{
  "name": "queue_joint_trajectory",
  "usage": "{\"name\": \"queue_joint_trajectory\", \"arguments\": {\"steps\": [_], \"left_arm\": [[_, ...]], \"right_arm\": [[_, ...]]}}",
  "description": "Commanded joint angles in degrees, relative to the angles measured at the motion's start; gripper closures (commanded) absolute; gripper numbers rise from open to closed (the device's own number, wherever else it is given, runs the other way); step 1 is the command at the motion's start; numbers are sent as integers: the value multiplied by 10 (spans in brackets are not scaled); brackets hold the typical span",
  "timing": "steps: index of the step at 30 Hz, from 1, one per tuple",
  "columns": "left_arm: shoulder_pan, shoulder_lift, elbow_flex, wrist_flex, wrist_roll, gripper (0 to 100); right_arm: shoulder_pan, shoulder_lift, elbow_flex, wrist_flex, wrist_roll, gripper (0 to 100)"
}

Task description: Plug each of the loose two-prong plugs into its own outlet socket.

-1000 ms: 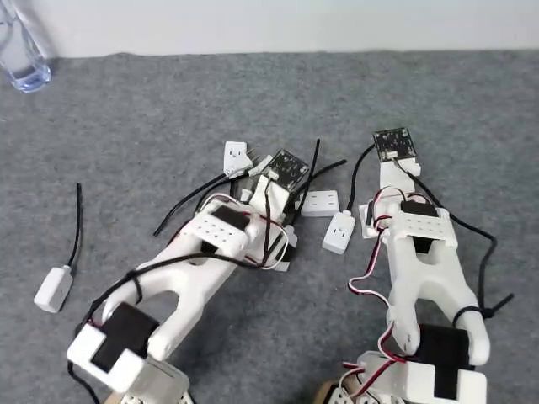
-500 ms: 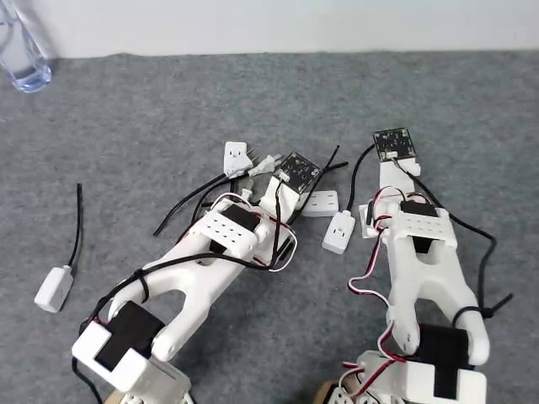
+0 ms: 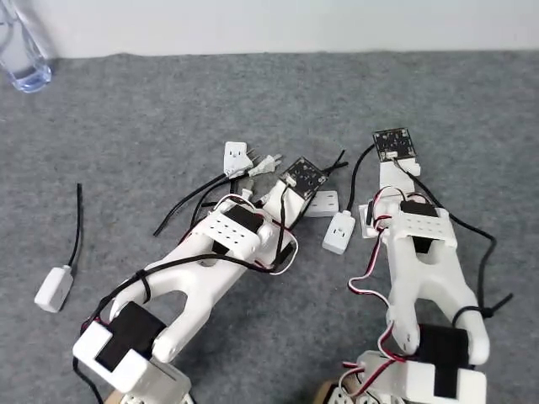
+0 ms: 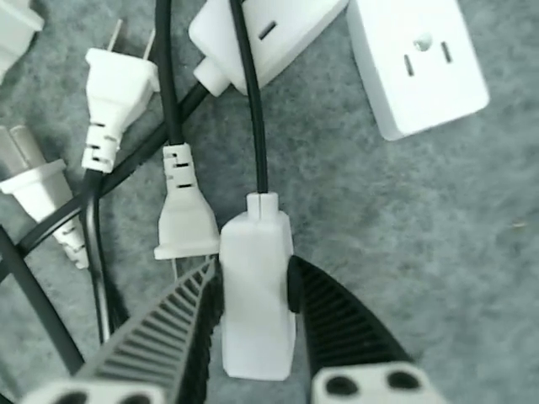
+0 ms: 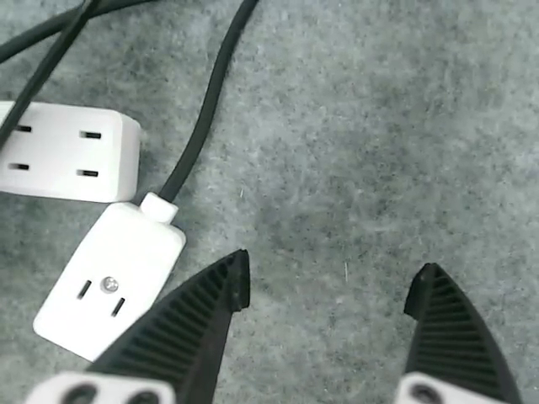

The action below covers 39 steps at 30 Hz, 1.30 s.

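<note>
In the left wrist view my left gripper [image 4: 253, 290] is shut on a white cord-end socket [image 4: 255, 295] with a black cord, low over the carpet. Beside it lie a small plug [image 4: 181, 223] and two loose two-prong plugs [image 4: 122, 80] [image 4: 38, 189]. Two more white outlet sockets [image 4: 417, 59] [image 4: 261, 29] lie farther out. My right gripper [image 5: 328, 286] stands open over bare carpet, next to a three-hole socket [image 5: 109, 278] and a two-outlet block [image 5: 63, 151]. From above, the left arm [image 3: 223, 231] sits over the cord tangle. The right arm [image 3: 417, 227] stands beside the socket [image 3: 338, 231].
Black cords [image 3: 189, 202] spread left from the tangle. Another white cord-end piece [image 3: 53, 289] lies alone at the far left. A clear glass vessel [image 3: 21, 50] stands at the back left corner. A white wall borders the grey carpet at the back.
The left arm's gripper has closed on the white cord-end socket. The right arm has not moved.
</note>
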Motion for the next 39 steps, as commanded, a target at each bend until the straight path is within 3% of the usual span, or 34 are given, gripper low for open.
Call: {"name": "queue_joint_trajectory", "arguments": {"steps": [1, 6, 10, 12, 16, 20, 23, 27, 31, 34, 39], "left_arm": [[-1, -21, -25, 31, -19, 988], [-3, -135, -34, 119, -21, 988], [-62, -273, -38, 174, -21, 988], [-115, -335, -40, 209, -30, 988], [-243, -411, -47, 322, -119, 988], [-440, -433, -40, 356, -231, 988], [-583, -432, -33, 331, -307, 988], [-703, -432, 22, 284, -405, 988], [-813, -432, 103, 148, -461, 988], [-855, -432, 188, 40, -486, 988], [-859, -432, 289, -83, -497, 987]], "right_arm": [[6, 17, -29, -36, -4, 692], [6, 46, -36, -55, -4, 692], [6, 47, -37, -54, -4, 692], [6, 48, -38, -54, -4, 692], [6, 49, -38, -54, -4, 692], [6, 49, -38, -54, -4, 692], [6, 49, -38, -53, -4, 692], [6, 50, -38, -53, -4, 692], [6, 51, -38, -53, -4, 692], [6, 51, -37, -53, -4, 692], [6, 51, -37, -53, -4, 692]]}}
